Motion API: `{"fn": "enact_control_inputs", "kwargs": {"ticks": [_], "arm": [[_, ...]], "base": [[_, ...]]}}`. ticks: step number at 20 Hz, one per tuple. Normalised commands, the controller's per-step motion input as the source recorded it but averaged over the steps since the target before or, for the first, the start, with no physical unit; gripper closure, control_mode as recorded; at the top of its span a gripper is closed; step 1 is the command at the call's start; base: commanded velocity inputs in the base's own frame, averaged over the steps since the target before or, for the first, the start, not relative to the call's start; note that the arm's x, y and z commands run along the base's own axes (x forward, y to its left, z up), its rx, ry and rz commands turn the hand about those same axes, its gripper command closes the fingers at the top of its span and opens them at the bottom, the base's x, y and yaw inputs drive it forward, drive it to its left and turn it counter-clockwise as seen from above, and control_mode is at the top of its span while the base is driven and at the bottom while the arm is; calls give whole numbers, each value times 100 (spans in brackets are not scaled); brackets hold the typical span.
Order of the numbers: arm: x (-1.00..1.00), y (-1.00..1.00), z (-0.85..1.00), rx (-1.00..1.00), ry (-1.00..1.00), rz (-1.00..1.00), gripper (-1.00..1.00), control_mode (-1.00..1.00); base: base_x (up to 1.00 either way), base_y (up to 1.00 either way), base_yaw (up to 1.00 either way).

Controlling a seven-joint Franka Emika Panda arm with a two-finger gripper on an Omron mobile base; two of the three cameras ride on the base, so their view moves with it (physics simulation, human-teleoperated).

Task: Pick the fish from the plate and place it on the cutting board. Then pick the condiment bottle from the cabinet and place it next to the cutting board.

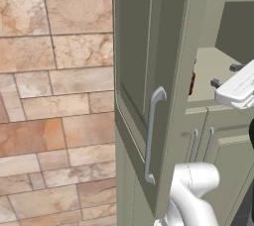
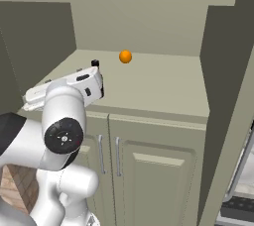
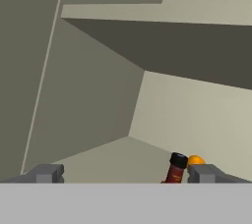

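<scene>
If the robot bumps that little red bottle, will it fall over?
Probably, yes. The condiment bottle stands upright, slim and narrow-necked, so a sideways nudge could tip it. It looks round, so it might then roll on the flat shelf, perhaps into the orange ball well behind it.

Cabinet shelf (image 2: 163, 86): condiment bottle (image 3: 175, 168), orange ball (image 2: 125, 57)

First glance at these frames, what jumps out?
The open cabinet: its long door with the curved silver handle swings toward the left base camera. On the recess shelf, a small orange ball sits toward the back. The open gripper has reached into the recess, with the dark-red condiment bottle still ahead of the fingertips, not yet grasped.
</scene>
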Motion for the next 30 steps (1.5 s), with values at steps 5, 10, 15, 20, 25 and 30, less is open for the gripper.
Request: {"fn": "enact_control_inputs", "kwargs": {"ticks": [5, 10, 15, 20, 25, 30], "arm": [[14, 15, -35, 2, -11, -2, -100, -100], [18, 15, -40, 2, -12, -2, -100, -100], [16, 16, -34, 2, -11, -2, -100, -100], [11, 21, -27, 2, -10, -3, -100, -100], [10, 24, -22, 2, -8, -4, -100, -100], [15, 16, -26, 2, -8, -4, -100, -100]], "base": [[0, 0, 0], [0, 0, 0], [0, 0, 0], [0, 0, 0], [0, 0, 0], [0, 0, 0]]}}
